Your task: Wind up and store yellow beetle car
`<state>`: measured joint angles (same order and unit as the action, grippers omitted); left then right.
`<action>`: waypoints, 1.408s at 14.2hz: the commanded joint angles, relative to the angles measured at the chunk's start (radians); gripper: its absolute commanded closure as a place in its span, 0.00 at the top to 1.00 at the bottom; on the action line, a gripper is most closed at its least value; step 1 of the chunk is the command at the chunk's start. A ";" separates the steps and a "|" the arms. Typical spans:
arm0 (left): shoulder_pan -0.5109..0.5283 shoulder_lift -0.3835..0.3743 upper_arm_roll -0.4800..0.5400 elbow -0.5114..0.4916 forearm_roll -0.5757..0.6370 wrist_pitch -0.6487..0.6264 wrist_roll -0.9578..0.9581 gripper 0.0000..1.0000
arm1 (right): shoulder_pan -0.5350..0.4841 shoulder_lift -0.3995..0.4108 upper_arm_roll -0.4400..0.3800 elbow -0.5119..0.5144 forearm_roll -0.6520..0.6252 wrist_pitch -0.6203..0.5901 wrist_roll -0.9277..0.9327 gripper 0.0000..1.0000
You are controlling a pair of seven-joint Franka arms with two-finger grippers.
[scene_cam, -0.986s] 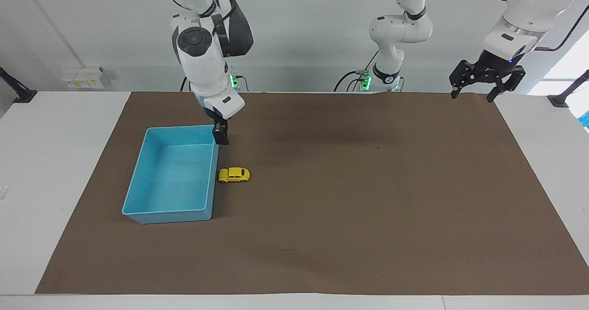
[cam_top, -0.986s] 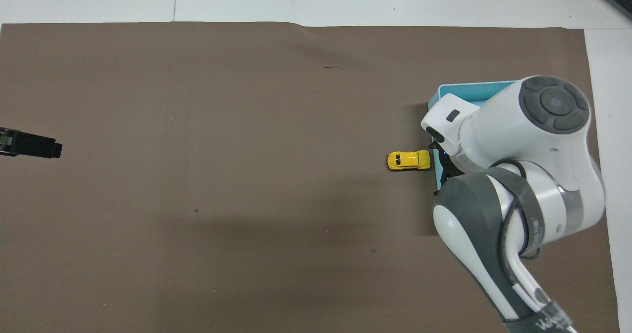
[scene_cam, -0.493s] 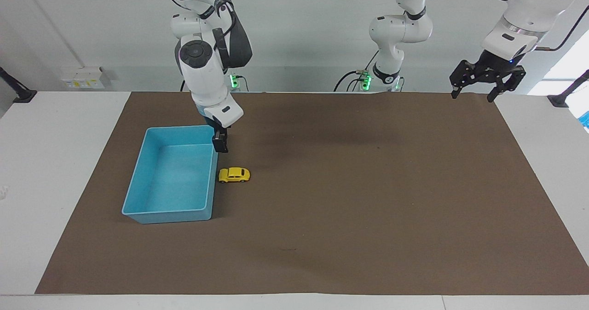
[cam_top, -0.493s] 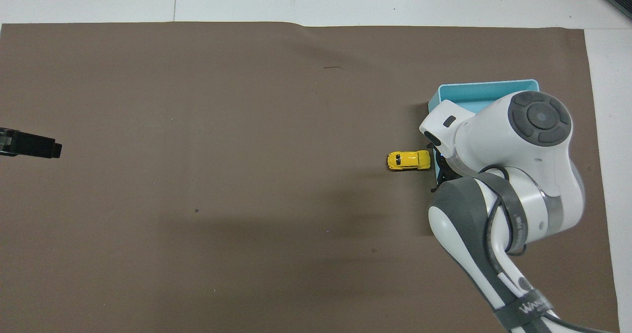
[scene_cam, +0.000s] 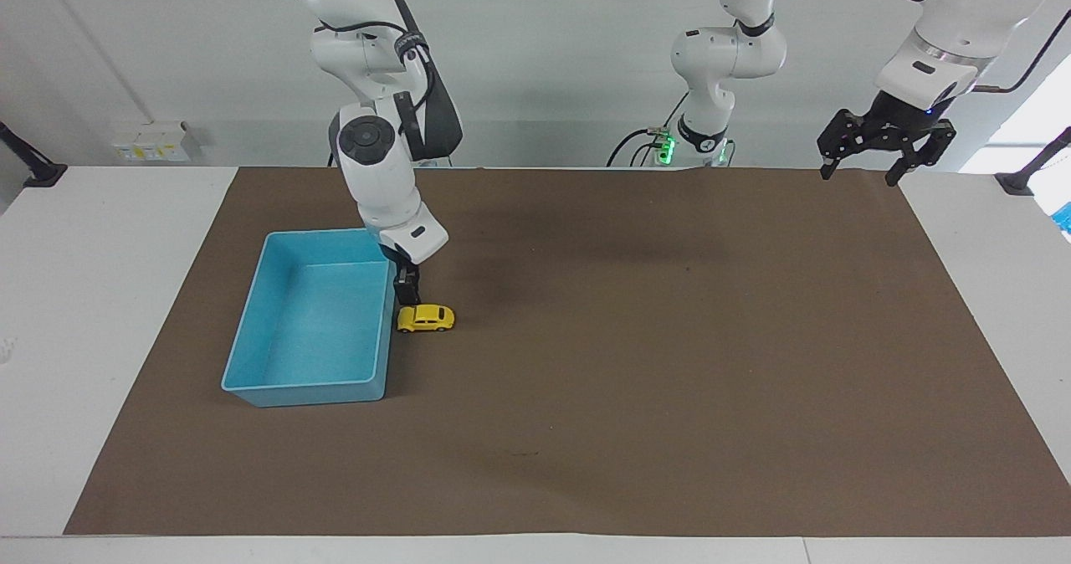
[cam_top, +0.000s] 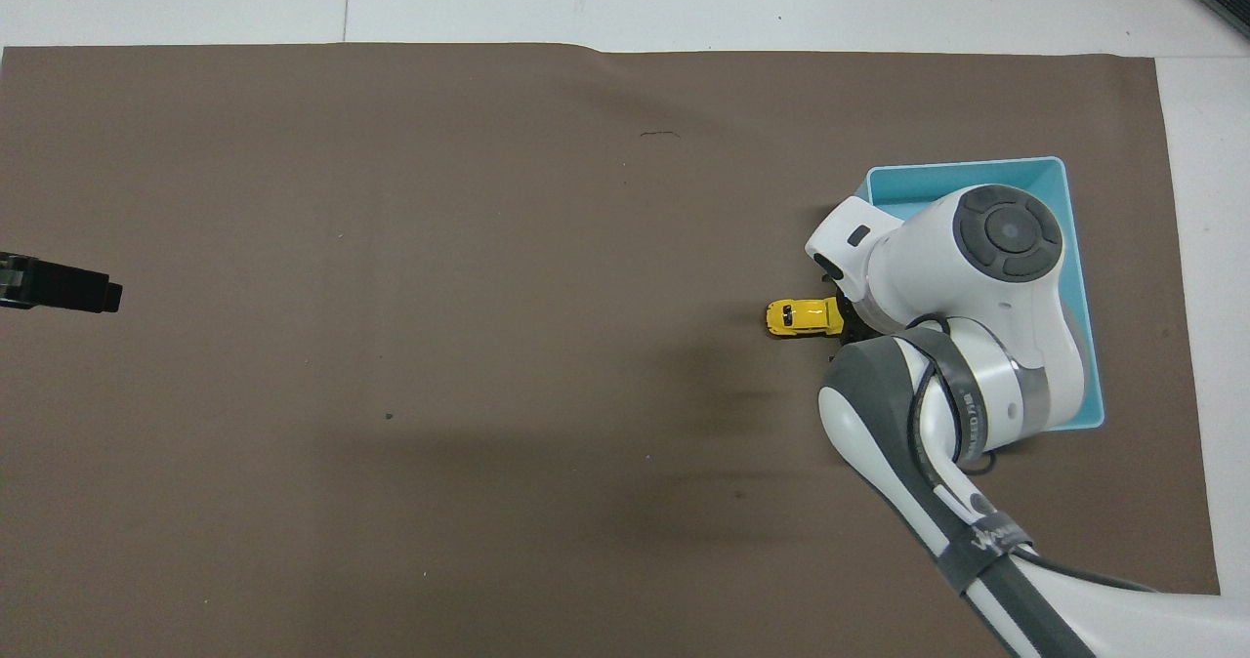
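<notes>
Working across the facing view from its 9 o'clock edge. First I see the blue bin (scene_cam: 314,321) on the brown mat (scene_cam: 669,363), toward the right arm's end of the table, w/ nothing in it that I can see. Just beside its long wall sits the yellow beetle car (scene_cam: 426,318), on its wheels on the mat, side-on to the facing cam, not in the bin.

My right gripper (scene_cam: 407,289) is low, right over the car's bin-side end, at roughly 11 o'clock from the car's middle. Fingers point down. The jaws stand apart, not pinching anything; I can't tell if a fingertip is touching the car roof or just clear of it. In the overhead view the right arm's wrist covers much of the bin (cam_top: 1074,248) & the gripper itself, only the car (cam_top: 803,316) pokes out at the wrist's 9 o'clock.

Mid-mat is bare brown.

At 2 o'clock in the facing view my left gripper (scene_cam: 885,162) hangs up in the air over the mat's corner nearest the robots, fingers spread, holding nothing, waiting. Overhead shows just its tip (cam_top: 68,287) at 9 o'clock.
</notes>
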<state>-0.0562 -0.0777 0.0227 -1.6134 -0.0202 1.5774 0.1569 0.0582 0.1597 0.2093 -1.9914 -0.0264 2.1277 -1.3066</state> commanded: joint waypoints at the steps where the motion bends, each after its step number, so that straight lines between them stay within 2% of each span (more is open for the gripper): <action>1: 0.009 -0.019 -0.004 -0.014 0.006 -0.006 -0.003 1.00 | -0.005 0.015 0.005 -0.026 -0.020 0.052 0.042 1.00; 5: 0.004 -0.020 -0.004 -0.025 0.006 0.010 -0.034 1.00 | -0.009 0.046 0.005 -0.032 -0.021 0.081 0.040 1.00; 8: -0.002 -0.011 -0.004 -0.028 0.006 0.021 -0.108 1.00 | -0.003 0.086 0.007 -0.046 -0.043 0.151 0.041 1.00; 11: 0.000 -0.013 -0.004 -0.029 0.006 0.020 -0.109 1.00 | 0.006 0.092 0.005 -0.082 -0.053 0.213 0.039 1.00; 18: 0.009 -0.011 -0.004 -0.022 0.006 -0.002 -0.105 1.00 | 0.000 0.113 0.005 -0.109 -0.078 0.253 0.035 1.00; 20: 0.009 -0.010 -0.004 -0.022 0.006 0.000 -0.105 1.00 | -0.001 0.115 0.005 -0.109 -0.081 0.259 0.035 0.90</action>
<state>-0.0563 -0.0760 0.0225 -1.6195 -0.0202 1.5775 0.0597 0.0662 0.2731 0.2105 -2.0828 -0.0753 2.3577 -1.2850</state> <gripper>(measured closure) 0.000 0.026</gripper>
